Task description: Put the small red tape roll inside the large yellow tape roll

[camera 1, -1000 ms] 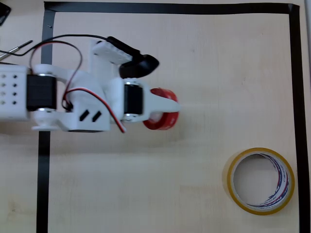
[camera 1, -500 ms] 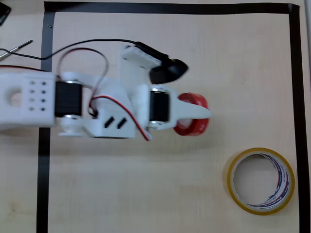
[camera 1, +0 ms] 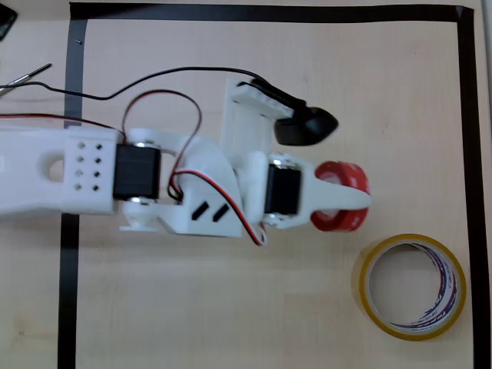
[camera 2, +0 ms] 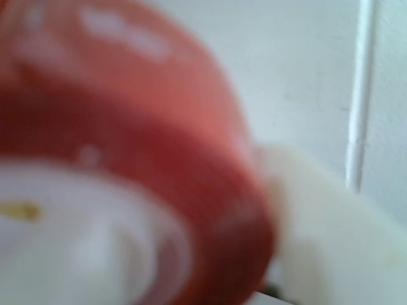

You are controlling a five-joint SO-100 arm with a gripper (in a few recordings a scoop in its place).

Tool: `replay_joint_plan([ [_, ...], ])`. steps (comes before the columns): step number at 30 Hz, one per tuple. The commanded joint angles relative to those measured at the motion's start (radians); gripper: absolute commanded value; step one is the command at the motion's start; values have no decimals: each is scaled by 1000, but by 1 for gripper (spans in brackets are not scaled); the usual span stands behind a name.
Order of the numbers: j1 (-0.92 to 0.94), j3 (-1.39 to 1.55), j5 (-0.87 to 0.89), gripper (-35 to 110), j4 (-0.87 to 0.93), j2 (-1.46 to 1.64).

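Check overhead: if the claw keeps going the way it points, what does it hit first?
Nothing before the border, it seems. The claw, shut on the small red tape roll, points right; that line runs above the large yellow tape roll to the black tape line. Height unclear.

A black tape border (camera 1: 467, 115) frames the pale wooden table (camera 1: 231, 307).

Pale wooden table (camera 1: 231, 307), black tape border (camera 1: 269, 12)
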Motion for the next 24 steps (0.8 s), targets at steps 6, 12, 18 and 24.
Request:
replay_joint_plan([
  [6,43,-368,52,0,64,-100],
  [12,71,-647,101,0,227,-238],
  [18,71,-713,104,0,245,-267],
  [24,84,-1002,104,0,373,-446],
])
